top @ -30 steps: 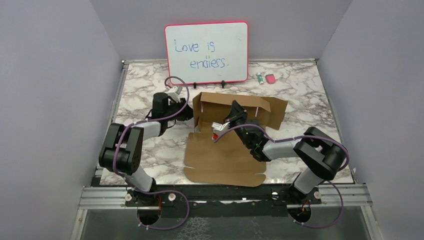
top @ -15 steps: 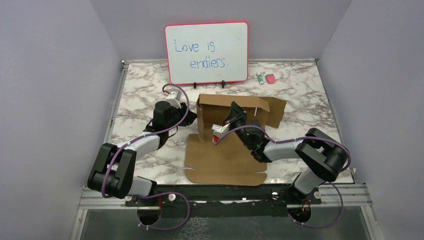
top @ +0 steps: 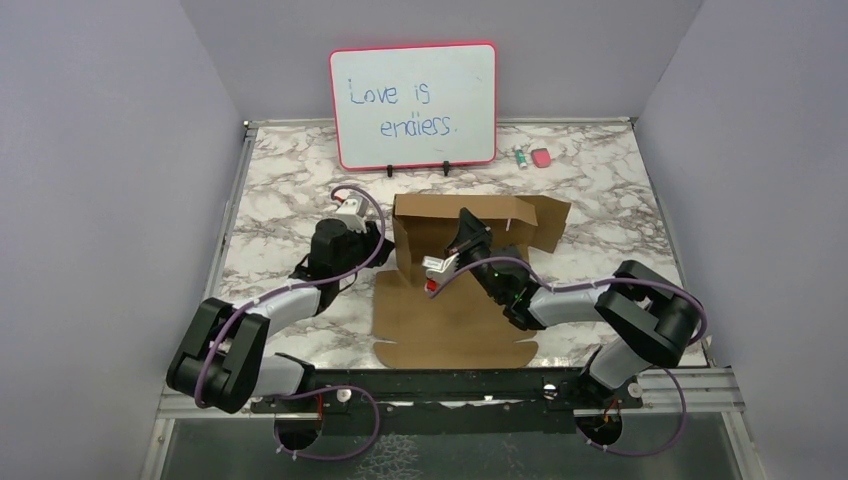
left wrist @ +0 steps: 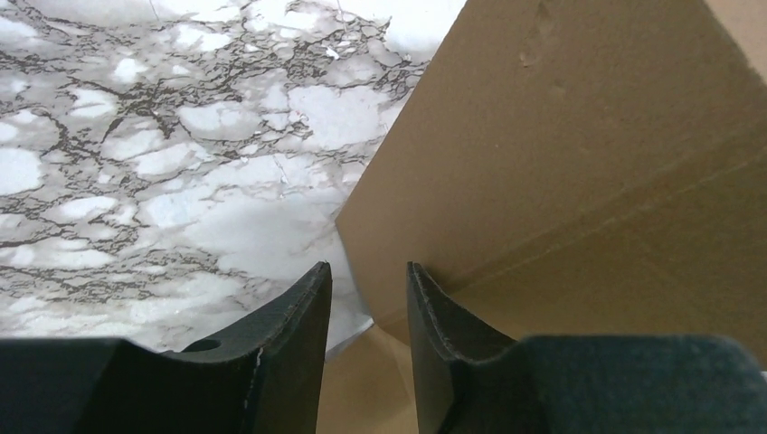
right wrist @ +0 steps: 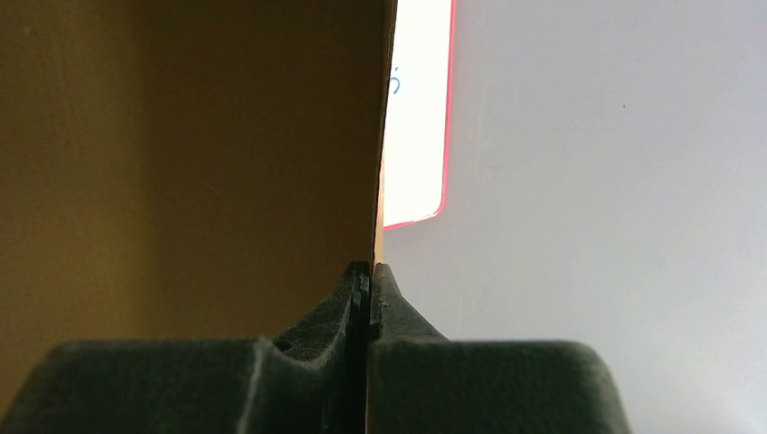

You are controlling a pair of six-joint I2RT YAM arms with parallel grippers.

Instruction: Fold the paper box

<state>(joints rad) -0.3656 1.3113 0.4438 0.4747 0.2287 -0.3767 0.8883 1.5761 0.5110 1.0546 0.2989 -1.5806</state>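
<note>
paper box (top: 450, 322) wall up, in r tool (right wrist: 369, 271)

Left gripper (left wrist: 366, 271), jaws parted, over the marble table (left wrist: 163, 181). The brown paper box (left wrist: 579, 163) fills the right, one edge facing the gap

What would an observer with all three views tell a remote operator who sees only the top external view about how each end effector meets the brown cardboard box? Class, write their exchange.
Operator: Is the right end effector gripping the plain brown cardboard paper box?
Observer: Yes; the right wrist view shows its jaws shut on the thin edge of an upright wall.
Operator: And the left end effector?
Observer: The left wrist view shows its jaws apart, with a corner of a box panel showing in the gap between them.
</note>
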